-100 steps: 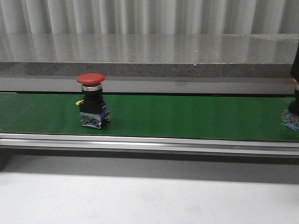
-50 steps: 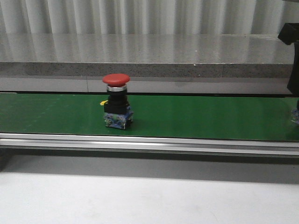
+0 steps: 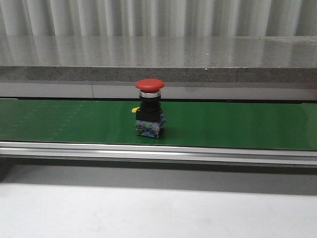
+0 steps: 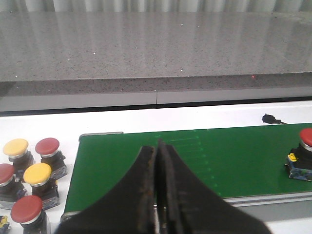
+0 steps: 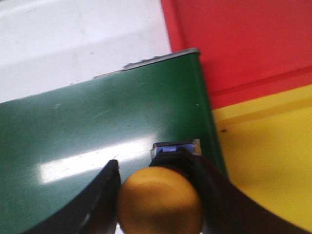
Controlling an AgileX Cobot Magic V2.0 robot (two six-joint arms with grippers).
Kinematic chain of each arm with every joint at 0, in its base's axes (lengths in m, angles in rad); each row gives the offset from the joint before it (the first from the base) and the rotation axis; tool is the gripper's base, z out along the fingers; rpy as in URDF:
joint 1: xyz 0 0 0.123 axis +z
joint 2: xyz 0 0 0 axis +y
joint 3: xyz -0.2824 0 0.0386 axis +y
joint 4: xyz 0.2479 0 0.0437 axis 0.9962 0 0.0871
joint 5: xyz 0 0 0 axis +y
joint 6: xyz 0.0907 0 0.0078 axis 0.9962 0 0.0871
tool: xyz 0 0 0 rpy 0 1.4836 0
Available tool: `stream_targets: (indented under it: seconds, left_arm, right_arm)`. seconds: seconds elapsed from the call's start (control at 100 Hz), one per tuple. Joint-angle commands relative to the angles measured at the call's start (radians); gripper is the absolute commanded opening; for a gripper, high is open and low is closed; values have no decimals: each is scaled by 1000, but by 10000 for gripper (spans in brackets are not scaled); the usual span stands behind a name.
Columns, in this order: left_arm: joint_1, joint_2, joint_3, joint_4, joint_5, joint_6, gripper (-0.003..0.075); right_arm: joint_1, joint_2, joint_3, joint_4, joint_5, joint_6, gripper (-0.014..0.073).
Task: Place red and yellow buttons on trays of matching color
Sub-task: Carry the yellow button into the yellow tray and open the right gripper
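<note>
Buttons waiting off the left end of the green belt (image 4: 195, 161) number five clearly in the left wrist view: three red, at (image 4: 47, 146), (image 4: 5, 174) and (image 4: 26, 208), and two yellow, at (image 4: 16, 146) and (image 4: 37, 174), clustered on the white bench (image 4: 44, 124); a sixth object at the picture's corner is too cut off to identify. The left end effector (image 4: 157, 161) hangs over the belt's left end with its two black fingers pressed together, nothing between them. One red button (image 3: 149, 106) stands upright on the belt about midway along it, nearer the front rail (image 3: 158, 151). Past the belt's right end lie one red tray (image 5: 243, 44) and one yellow tray (image 5: 268, 156), side by side. The right end effector (image 5: 160, 195) pinches one yellow button (image 5: 160, 200) above the belt's right end, beside the yellow tray.
</note>
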State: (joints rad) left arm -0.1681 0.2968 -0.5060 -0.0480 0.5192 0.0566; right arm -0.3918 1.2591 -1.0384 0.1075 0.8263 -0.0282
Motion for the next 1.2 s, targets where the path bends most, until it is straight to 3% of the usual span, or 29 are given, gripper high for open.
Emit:
stream_targets:
  seconds: [0.0, 0.41, 0.95, 1.0, 1.19]
  left_arm:
    - [-9, 7, -24, -13, -67, 2, -20]
    - [-9, 7, -24, -13, -67, 2, -20]
    - [-9, 7, -24, -13, -67, 2, -20]
    - [-9, 7, -24, -13, -67, 2, -20]
    - [-9, 7, -24, -13, -67, 2, -20]
  right_arm:
    - [-77, -30, -30, -2, -48, 4, 203]
    - [-306, 94, -29, -4, -86, 4, 203]
    - [-313, 343, -29, 61, -127, 4, 215]
    - [-313, 343, -29, 62, -132, 4, 257]
    - [-313, 343, -29, 62, -128, 4, 568]
